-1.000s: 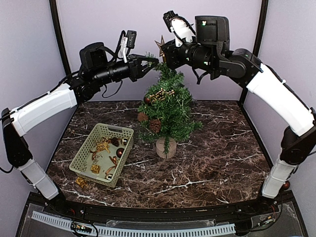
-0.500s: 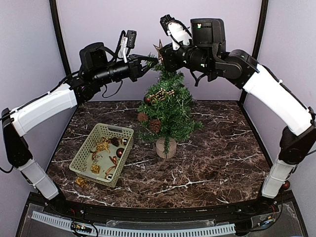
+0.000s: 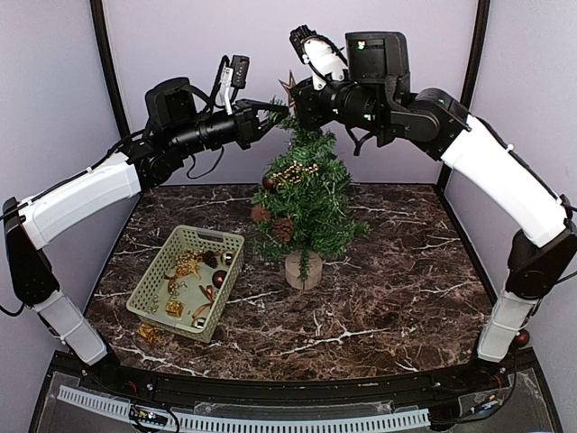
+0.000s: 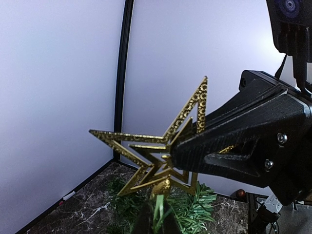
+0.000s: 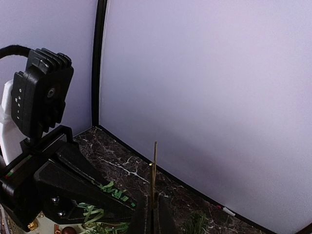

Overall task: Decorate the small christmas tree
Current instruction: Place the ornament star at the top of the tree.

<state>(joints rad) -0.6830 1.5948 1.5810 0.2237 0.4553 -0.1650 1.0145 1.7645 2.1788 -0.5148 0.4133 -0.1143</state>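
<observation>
The small christmas tree [image 3: 306, 194] stands upright at the middle of the desk [image 3: 397, 289], just right of the basket [image 3: 206, 236] of ornaments, with its tip up in the upper centre of the overhead view. There the two arms meet.

The left gripper [image 3: 275, 112] has its jaws clenched on the tree's top sprig [image 4: 157, 213], whose green needles show between them at the bottom of the left wrist view. The right gripper [image 3: 300, 97] has its jaws clenched on a gold star [image 4: 161, 151], which hangs just above that sprig.

The step in hand looks like seating the star on the tip. To do it well, the left arm should hold the sprig steady and upright, so that the target does not sway. The right arm should line the star's small gold foot directly over the sprig and then lower it along the sprig's own line, not across it.

In the right wrist view the star shows only edge-on, so the left wrist view is the better guide for alignment. The left jaws pinch close under the foot and may need to slide lower to leave room. The right arm should release only once the star sits firm, and the left should let go last.
</observation>
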